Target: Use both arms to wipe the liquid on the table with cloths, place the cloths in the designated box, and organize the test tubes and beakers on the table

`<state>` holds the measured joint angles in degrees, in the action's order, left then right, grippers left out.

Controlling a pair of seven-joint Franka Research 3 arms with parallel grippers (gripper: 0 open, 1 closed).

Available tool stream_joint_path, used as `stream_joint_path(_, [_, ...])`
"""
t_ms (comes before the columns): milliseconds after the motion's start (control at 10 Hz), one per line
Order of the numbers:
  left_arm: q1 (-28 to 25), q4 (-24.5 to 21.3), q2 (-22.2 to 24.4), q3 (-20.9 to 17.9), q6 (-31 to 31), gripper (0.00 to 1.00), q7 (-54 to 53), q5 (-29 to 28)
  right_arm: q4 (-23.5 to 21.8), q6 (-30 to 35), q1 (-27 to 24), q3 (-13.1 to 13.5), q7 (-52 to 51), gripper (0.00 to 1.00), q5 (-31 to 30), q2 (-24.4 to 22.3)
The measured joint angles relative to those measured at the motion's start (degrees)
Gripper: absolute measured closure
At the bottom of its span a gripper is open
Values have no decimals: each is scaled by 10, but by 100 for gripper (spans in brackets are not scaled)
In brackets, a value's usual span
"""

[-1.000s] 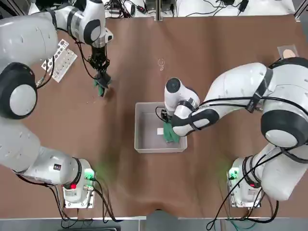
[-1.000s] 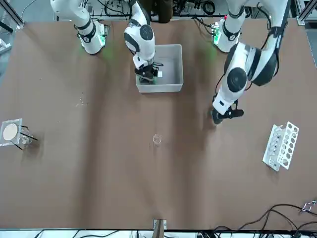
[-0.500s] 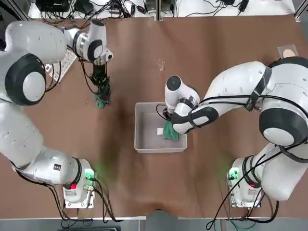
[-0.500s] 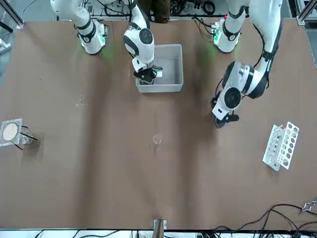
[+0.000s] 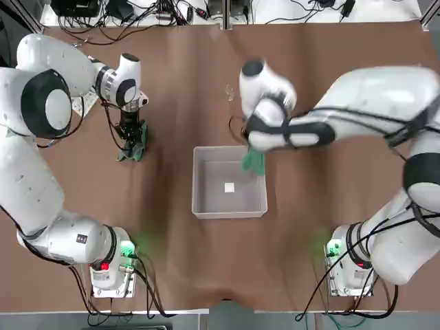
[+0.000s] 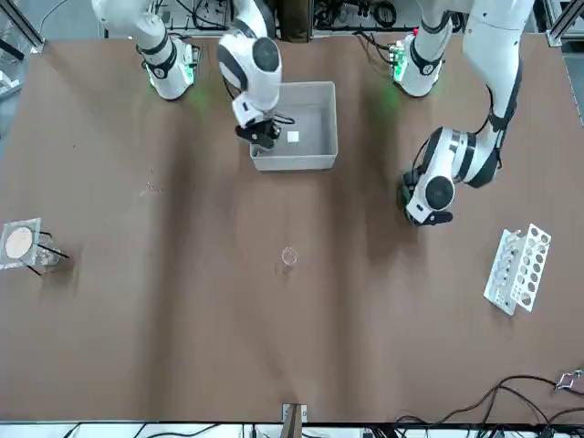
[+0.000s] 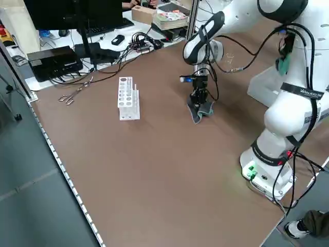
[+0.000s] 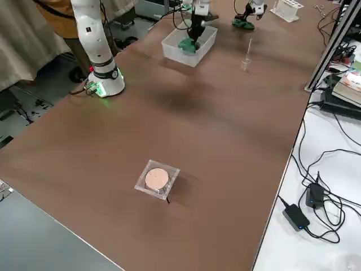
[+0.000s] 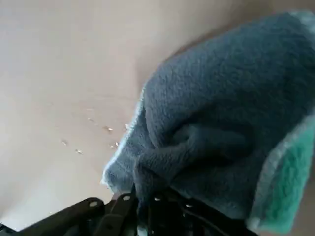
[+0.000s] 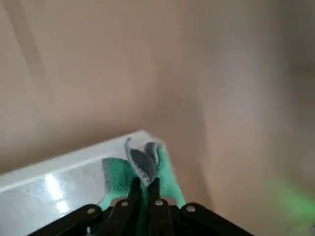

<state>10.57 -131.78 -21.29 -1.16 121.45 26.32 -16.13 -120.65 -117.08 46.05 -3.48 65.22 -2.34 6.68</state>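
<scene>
Green cloth (image 5: 254,162) hangs at the far right corner of the box (image 5: 214,203), which sits midway between the tabletop's (image 5: 185,268) side edges, nearer the robot's edge. The right gripper (image 10: 144,188) is clamped on that cloth. Farther out, toward the left edge, the left gripper (image 7: 198,99) is clamped on the grey cloth (image 9: 206,113), whose underside shows green; a few drops (image 9: 108,129) of liquid lie just beside it. Beyond, near the far left corner, stands a white rack (image 6: 518,268). A small clear vessel (image 6: 289,256) lies past the box; toward the far right corner is a clear stand (image 8: 157,179) with a pale disc (image 8: 157,178).
</scene>
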Motion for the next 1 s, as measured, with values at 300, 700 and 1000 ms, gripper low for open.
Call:
stream_joint_path(300, [0,-19,0,-61,1,94,0,-60,3,68,-132,4,-183,93,0,-71])
stream_joint_path(700, [-2,-43,-1,-171,58,94,-3,-146,-26,35,-252,8,-313,93,0,-70])
stream_joint_path(1000, [-1,-51,-7,-197,93,94,-17,-156,-58,-31,-267,8,-323,93,0,1])
